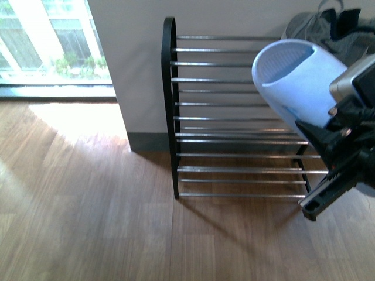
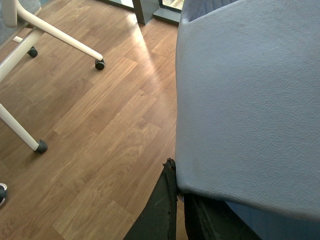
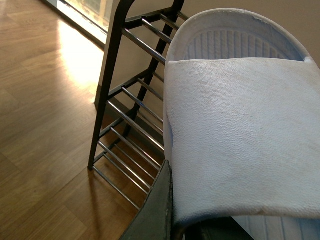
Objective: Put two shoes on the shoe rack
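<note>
**Two slides up in the air, rack waiting**

The right jaws (image 1: 328, 149) are gripping a pale blue slide (image 1: 299, 82). They are pinching its strap, and in the right wrist view the strap (image 3: 240, 135) is filling most of the picture with one dark finger (image 3: 157, 210) pressed against its edge. The slide is hanging up in the air, tilted, with its ribbed footbed facing out. It is sitting in front of the right side of the rack (image 1: 240, 117), near the upper rods, but it is not resting on any rod yet.

The left jaws (image 2: 177, 200) are also closed on a blue slide (image 2: 245, 100). They are holding the edge of its strap above the wood floor (image 2: 100, 130). This arm is not showing in the front view. White chair legs (image 2: 30, 45) on wheels are standing nearby.

The rack is standing against the wall, and no shoe is showing on it. So I think the job is only at the carrying step.

What could go wrong? The rods are thin with gaps between them. If the slide is let go while it is tilted, it could slip through or slide off onto the floor. The grip is only on the soft strap, so the slide could swing and bump the black frame.
</note>
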You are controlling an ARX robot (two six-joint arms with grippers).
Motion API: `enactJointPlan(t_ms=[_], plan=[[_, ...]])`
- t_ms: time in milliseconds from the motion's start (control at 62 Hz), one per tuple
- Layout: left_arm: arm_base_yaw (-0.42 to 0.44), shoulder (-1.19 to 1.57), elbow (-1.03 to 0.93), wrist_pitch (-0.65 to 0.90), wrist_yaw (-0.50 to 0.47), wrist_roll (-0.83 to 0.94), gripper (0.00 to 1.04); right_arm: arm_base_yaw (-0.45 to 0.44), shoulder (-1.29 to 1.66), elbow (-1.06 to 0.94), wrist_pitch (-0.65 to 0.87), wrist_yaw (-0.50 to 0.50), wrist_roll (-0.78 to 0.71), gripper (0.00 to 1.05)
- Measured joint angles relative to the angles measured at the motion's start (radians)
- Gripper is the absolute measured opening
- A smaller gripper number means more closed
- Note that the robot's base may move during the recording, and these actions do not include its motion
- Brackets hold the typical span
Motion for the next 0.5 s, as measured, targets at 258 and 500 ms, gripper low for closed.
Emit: enactJointPlan(t_ms=[258, 500], plan=[[-0.002, -0.001, 0.000, 0.000, 0.002, 0.000, 0.02, 0.284, -0.231, 0.267, -0.266, 0.298, 0.407, 0.02], [0.000, -0.001, 0.000, 0.000, 0.002, 0.000, 0.02, 0.274, 0.077, 0.737, -0.600, 0.395, 0.478, 0.02]])
